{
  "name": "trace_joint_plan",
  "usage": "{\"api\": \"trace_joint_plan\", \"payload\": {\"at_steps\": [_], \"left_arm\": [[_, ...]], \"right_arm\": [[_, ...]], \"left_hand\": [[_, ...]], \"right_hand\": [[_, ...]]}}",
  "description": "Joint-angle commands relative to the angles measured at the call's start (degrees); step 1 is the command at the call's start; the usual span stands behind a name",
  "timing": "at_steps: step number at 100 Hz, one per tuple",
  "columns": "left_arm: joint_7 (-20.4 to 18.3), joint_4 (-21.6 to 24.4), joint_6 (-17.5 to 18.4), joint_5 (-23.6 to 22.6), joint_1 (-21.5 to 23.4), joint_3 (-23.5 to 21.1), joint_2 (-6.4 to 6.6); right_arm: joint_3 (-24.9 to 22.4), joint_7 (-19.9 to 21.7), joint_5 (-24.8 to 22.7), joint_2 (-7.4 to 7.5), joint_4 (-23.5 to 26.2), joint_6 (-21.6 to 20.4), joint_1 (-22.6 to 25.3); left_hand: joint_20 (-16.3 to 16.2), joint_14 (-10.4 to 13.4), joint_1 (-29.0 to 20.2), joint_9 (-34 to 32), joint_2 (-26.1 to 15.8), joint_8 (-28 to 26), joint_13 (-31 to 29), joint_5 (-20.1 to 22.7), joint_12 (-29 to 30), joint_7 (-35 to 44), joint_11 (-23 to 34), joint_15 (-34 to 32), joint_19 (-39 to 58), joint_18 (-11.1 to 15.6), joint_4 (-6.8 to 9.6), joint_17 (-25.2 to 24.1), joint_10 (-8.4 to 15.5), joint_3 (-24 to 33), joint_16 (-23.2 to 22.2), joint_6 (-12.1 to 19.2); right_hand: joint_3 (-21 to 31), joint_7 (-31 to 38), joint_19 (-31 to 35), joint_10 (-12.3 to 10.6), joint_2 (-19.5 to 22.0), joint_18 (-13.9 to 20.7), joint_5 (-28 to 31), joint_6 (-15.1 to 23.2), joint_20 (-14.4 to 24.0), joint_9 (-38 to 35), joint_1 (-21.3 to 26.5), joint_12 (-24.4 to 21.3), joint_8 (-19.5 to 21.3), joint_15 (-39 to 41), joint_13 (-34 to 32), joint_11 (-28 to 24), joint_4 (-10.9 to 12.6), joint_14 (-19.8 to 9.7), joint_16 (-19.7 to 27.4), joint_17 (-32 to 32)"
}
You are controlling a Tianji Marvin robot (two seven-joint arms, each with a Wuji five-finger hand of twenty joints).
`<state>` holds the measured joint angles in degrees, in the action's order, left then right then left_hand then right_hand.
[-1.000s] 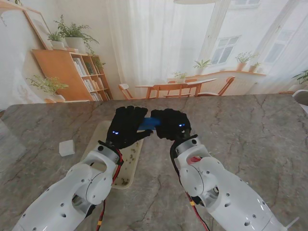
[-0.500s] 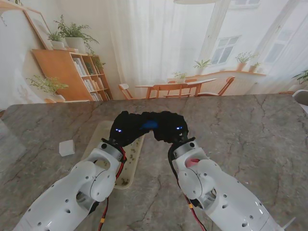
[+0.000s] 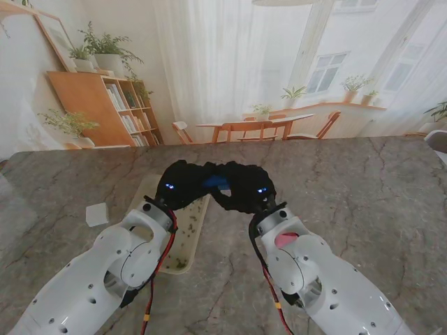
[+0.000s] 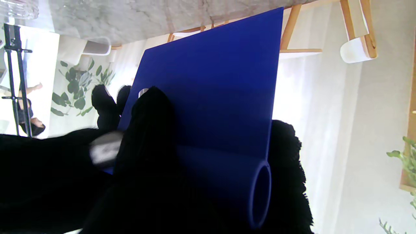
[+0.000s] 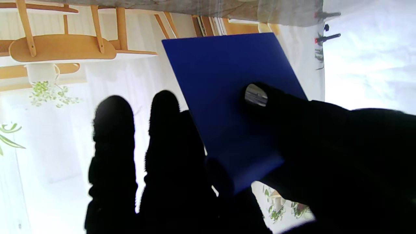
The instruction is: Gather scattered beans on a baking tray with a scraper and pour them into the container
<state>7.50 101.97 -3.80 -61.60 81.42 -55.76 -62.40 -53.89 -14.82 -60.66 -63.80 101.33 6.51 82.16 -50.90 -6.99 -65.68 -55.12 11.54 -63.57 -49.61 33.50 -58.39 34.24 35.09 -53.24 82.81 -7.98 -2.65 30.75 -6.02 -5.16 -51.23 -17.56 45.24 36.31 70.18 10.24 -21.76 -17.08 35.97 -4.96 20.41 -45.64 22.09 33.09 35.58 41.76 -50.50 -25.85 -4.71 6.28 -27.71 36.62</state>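
Marbled grey stone tabletop (image 3: 363, 202) fills the stand view, with a sunlit room backdrop of shelves, plants and wooden chairs beyond it.

At the centre, 2 black-gloved hands meet above the table. My left hand (image 3: 183, 187) and right hand (image 3: 246, 188) both touch a blue scraper (image 3: 215, 183), which shows only as a small blue patch between them. In the left wrist view, the left hand's fingers (image 4: 152, 130) wrap the scraper's rolled handle (image 4: 256, 191), and its flat blade points away toward the table. In the right wrist view, the right thumb (image 5: 276, 107) presses on the blade face while other fingers (image 5: 165, 130) sit behind it. Both hands look closed on the tool, as if mid-handover.

Outward to my left, a pale baking tray (image 3: 197, 230) lies partly under the left arm, with small dark beans (image 3: 180, 263) scattered near its nearer end. A small white block (image 3: 97, 213) sits farther left, well apart from the tray.

Risks, as I judge them: if 1 hand lets go before the other's grip is firm, the thin blade could slip and drop onto the tray, scattering beans. A tilted regrasp would leave the blade edge uneven against the tray, so beans could slide past underneath.
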Motion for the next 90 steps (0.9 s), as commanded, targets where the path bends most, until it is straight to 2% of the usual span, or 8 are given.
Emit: {"api": "trace_joint_plan", "payload": {"at_steps": [1, 10, 23, 53, 64, 73, 86, 90], "left_arm": [[-0.4, -0.5, 0.6, -0.7, 0.1, -0.5, 0.19], [-0.9, -0.6, 1.4, -1.7, 0.3, -1.6, 0.48], [-1.9, -1.0, 4.2, -3.2, 0.7, -3.7, 1.01], [-5.3, -3.9, 12.4, -5.3, 1.0, -10.5, 2.31], [-5.9, -6.4, 14.5, -4.0, 0.0, -12.0, 2.44], [-6.1, -9.2, 16.6, -1.8, -1.5, -12.5, 2.42], [-5.4, -14.6, 20.8, 0.5, -5.0, -12.2, 2.5], [-5.0, -16.5, 22.0, 0.9, -6.4, -11.8, 2.52]], "right_arm": [[-0.3, 1.5, 0.4, 0.29, 3.1, -1.2, 1.2], [-1.6, 2.0, 0.2, 0.39, 4.5, -1.6, 2.0], [-3.5, 1.2, -0.3, 0.23, 6.6, -0.7, 3.2], [-9.6, 1.2, -0.3, -0.2, 11.8, 6.0, 7.6], [-12.1, 1.7, 2.7, -0.52, 12.3, 7.6, 9.4], [-13.6, 1.8, 6.8, -1.08, 12.6, 10.2, 10.8], [-15.9, 0.8, 11.5, -1.91, 13.1, 13.3, 12.9], [-16.8, 0.1, 12.3, -2.15, 13.4, 14.0, 13.5]], "left_hand": [[-2.2, 6.8, -8.3, -1.8, -13.4, -1.7, -2.2, 0.6, -3.5, 3.3, 7.4, -10.6, 1.5, 2.5, -3.58, -0.9, 3.8, 11.4, -4.8, 5.2], [-2.3, 7.5, -8.3, -1.4, -13.6, -2.1, -2.2, 0.3, -3.6, 3.3, 7.3, -10.0, 0.9, 2.9, -3.57, -1.1, 4.1, 11.2, -4.3, 5.5], [-2.1, 7.6, -8.3, -0.2, -14.4, -2.8, -1.2, -0.7, -3.2, 3.3, 6.8, -8.2, -0.8, 3.4, -3.54, -1.9, 4.8, 10.8, -3.6, 6.1], [-0.5, 8.1, -8.3, 4.6, -17.0, -3.6, 2.1, -4.2, 1.4, 3.6, 4.3, -0.9, -7.7, 4.8, -3.01, -4.0, 6.2, 9.5, -0.9, 7.3], [0.2, 8.0, -8.3, 6.9, -17.5, -3.3, 4.1, -5.7, 3.5, 3.5, 3.3, 1.9, -10.6, 5.3, -2.89, -5.8, 6.2, 9.4, 0.2, 7.8], [0.9, 7.7, -8.3, 9.0, -18.0, -2.6, 6.1, -7.1, 5.5, 3.5, 2.1, 4.8, -13.5, 5.5, -2.82, -7.7, 6.2, 9.4, 1.3, 8.3], [1.7, 8.3, -8.3, 11.9, -18.7, -1.2, 8.1, -9.4, 7.8, 3.6, 0.6, 8.3, -17.5, 6.5, -2.72, -9.3, 6.8, 9.2, 2.7, 9.6], [1.9, 8.3, -8.3, 12.6, -19.0, -0.8, 8.6, -10.0, 8.3, 3.6, 0.4, 9.0, -18.3, 6.6, -2.74, -9.7, 6.9, 9.1, 3.0, 9.7]], "right_hand": [[-6.0, -7.1, -1.8, 1.9, 4.2, -3.2, -5.1, 5.4, 1.6, 4.1, -4.6, -1.5, 1.6, -4.2, 4.5, 3.8, 0.3, 2.9, 0.9, -5.0], [-15.8, -14.6, -5.3, 4.6, 10.7, -5.5, -7.0, 2.2, 2.5, 8.1, -4.6, -3.2, 1.9, -10.4, 10.0, 9.0, 1.0, 6.8, 1.7, -12.4], [-22.2, -18.1, -8.2, 6.4, 14.3, -6.8, -6.9, 0.6, 2.7, 9.9, -2.9, -4.2, 1.8, -15.4, 14.1, 12.4, 1.7, 9.4, 2.6, -18.3], [-23.3, -17.9, -10.3, 5.5, 13.4, -5.0, -5.8, 1.5, 1.7, 8.2, -0.2, -4.1, 2.2, -16.6, 14.4, 12.6, 2.1, 8.5, 3.0, -19.8], [-23.3, -15.2, -12.4, 4.3, 12.0, -1.4, -2.5, 3.4, -1.2, 5.0, 3.1, -3.2, 3.6, -16.0, 12.4, 11.4, 2.5, 6.9, 3.1, -20.5], [-22.6, -14.7, -13.7, 4.3, 10.9, -0.8, -1.9, 3.7, -2.3, 4.6, 4.7, -3.2, 3.8, -16.2, 12.5, 11.4, 2.7, 6.9, 3.3, -21.4], [-19.9, -14.5, -14.6, 4.3, 10.1, -0.7, -1.5, 4.3, -4.0, 4.1, 3.9, -3.3, 3.7, -17.1, 12.7, 11.8, 2.7, 6.9, 3.7, -21.8], [-17.0, -14.4, -14.3, 4.2, 9.4, -0.7, -1.3, 4.3, -4.7, 3.9, 2.6, -3.2, 3.6, -17.3, 12.5, 12.0, 2.4, 7.0, 3.7, -21.9]]}}
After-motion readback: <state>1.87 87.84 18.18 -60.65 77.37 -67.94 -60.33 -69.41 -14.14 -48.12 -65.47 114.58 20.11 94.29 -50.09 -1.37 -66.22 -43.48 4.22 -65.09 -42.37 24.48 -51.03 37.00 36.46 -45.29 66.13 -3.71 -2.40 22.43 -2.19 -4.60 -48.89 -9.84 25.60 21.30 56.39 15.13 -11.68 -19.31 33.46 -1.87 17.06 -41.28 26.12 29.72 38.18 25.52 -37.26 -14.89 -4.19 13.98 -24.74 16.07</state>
